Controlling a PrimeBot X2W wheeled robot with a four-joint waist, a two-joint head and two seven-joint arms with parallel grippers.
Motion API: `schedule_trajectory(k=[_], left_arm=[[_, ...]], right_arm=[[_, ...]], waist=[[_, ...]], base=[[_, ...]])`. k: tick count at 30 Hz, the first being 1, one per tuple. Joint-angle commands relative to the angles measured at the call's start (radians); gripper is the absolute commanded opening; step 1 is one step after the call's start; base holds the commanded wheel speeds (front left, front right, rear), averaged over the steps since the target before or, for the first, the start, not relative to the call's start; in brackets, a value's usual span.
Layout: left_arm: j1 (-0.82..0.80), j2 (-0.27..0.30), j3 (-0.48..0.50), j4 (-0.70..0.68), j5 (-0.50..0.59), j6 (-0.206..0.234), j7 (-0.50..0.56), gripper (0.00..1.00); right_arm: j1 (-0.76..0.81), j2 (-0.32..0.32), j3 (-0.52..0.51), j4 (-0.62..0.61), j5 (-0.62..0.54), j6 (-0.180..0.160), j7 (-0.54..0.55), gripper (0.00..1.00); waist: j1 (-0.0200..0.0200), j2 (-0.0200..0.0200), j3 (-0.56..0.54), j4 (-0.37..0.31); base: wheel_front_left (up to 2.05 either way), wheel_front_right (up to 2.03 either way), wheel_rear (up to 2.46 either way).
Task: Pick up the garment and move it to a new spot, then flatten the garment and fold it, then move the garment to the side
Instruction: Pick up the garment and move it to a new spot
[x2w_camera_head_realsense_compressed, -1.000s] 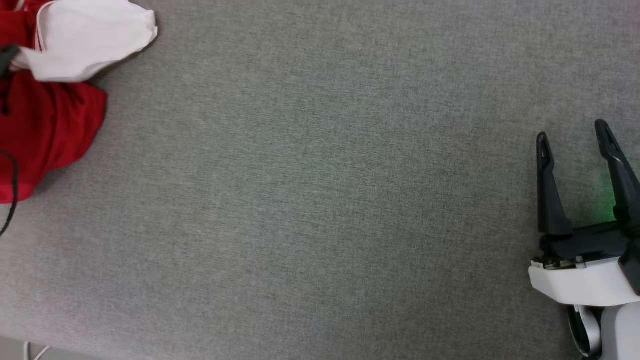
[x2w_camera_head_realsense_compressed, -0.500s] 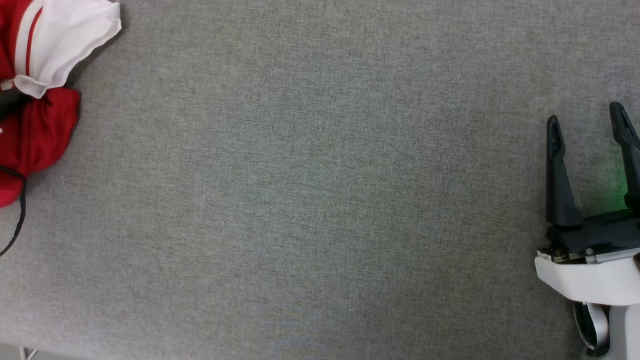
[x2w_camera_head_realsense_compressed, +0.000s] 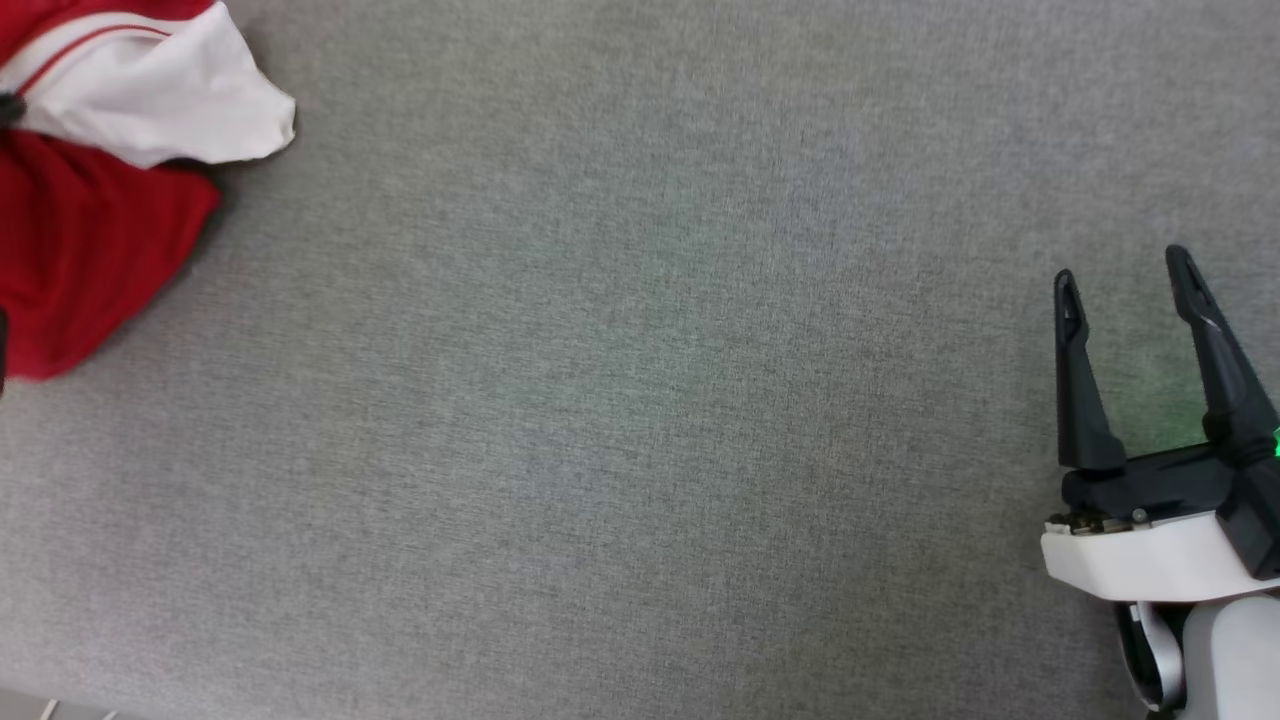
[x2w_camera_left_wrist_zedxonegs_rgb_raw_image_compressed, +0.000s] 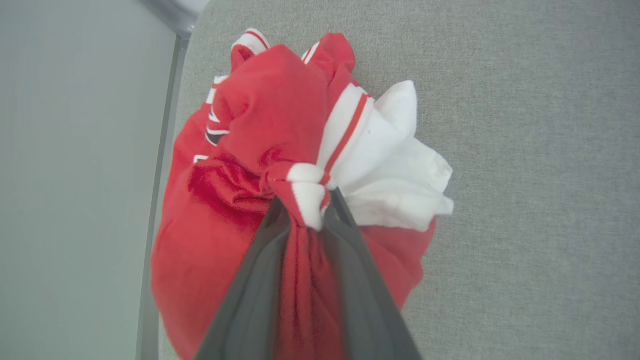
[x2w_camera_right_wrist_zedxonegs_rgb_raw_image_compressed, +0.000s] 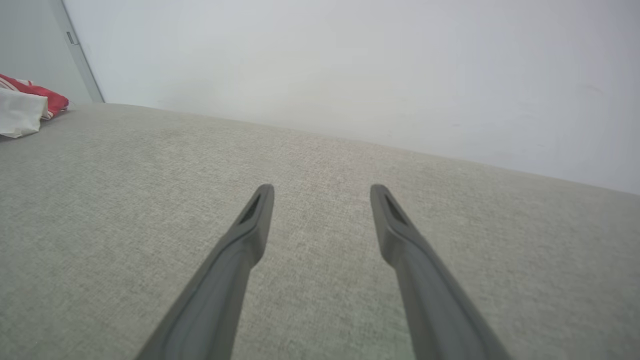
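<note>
The garment (x2w_camera_head_realsense_compressed: 90, 230), a red jersey with white sleeves and striped trim, lies bunched at the upper left of the head view, partly cut off by the frame edge. In the left wrist view the garment (x2w_camera_left_wrist_zedxonegs_rgb_raw_image_compressed: 260, 130) hangs crumpled near the table's edge, and my left gripper (x2w_camera_left_wrist_zedxonegs_rgb_raw_image_compressed: 310, 210) is shut on a gathered fold of its red cloth and striped trim. My right gripper (x2w_camera_head_realsense_compressed: 1122, 268) stands open at the lower right of the head view, far from the garment. In the right wrist view the right gripper (x2w_camera_right_wrist_zedxonegs_rgb_raw_image_compressed: 321, 192) has nothing between its fingers, and the garment (x2w_camera_right_wrist_zedxonegs_rgb_raw_image_compressed: 25, 107) lies at the far left.
The grey fabric-covered table (x2w_camera_head_realsense_compressed: 640, 400) spreads between both grippers. Its left edge (x2w_camera_left_wrist_zedxonegs_rgb_raw_image_compressed: 162, 165) runs just beside the garment, with pale floor beyond. A light wall (x2w_camera_right_wrist_zedxonegs_rgb_raw_image_compressed: 350, 65) rises behind the table's far edge.
The garment has shifted in the left gripper's hold: its white sleeve now lies out to the right again and the red part hangs a little higher. The right gripper sits slightly lower and further left in view.
</note>
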Motion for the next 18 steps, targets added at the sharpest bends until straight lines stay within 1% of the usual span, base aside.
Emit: schedule_trajectory(k=[1,3,6,7,10,14,18], left_arm=[[-0.025,0.017,-0.018,-0.023,0.008,-0.001,-0.010,0.00],[-0.051,0.037,-0.043,-0.062,0.015,0.000,-0.017,0.00],[-0.096,0.052,-0.080,-0.120,0.021,0.000,-0.015,0.00],[-0.145,0.050,-0.117,-0.180,0.031,0.000,-0.010,0.00],[-0.197,0.027,-0.157,-0.233,0.046,0.000,0.004,0.00],[-0.253,0.008,-0.205,-0.300,0.055,0.000,0.027,0.00],[-0.297,-0.022,-0.256,-0.355,0.060,0.000,0.046,0.00]], right_arm=[[0.013,0.008,0.004,0.005,0.005,0.000,-0.002,1.00],[0.020,0.016,0.008,0.011,0.009,0.000,-0.002,1.00],[0.027,0.026,0.011,0.019,0.015,0.000,-0.001,1.00],[0.038,0.032,0.009,0.024,0.025,0.000,-0.002,1.00],[0.046,0.038,0.009,0.029,0.029,0.000,-0.001,1.00],[0.045,0.042,0.010,0.031,0.040,0.000,-0.002,1.00],[0.050,0.042,0.015,0.038,0.075,0.000,-0.001,1.00]], waist=[[0.0000,0.0000,-0.046,0.003],[0.0000,0.0000,-0.074,-0.001],[0.0000,0.0000,-0.110,-0.010],[0.0000,0.0000,-0.140,-0.024],[0.0000,0.0000,-0.162,-0.045],[0.0000,0.0000,-0.183,-0.090],[0.0000,0.0000,-0.204,-0.155]], base=[[0.00,0.00,0.00],[0.00,0.00,0.00],[0.00,0.00,0.00],[0.00,0.00,0.00],[0.00,0.00,0.00],[0.00,0.00,0.00],[0.00,0.00,0.00]])
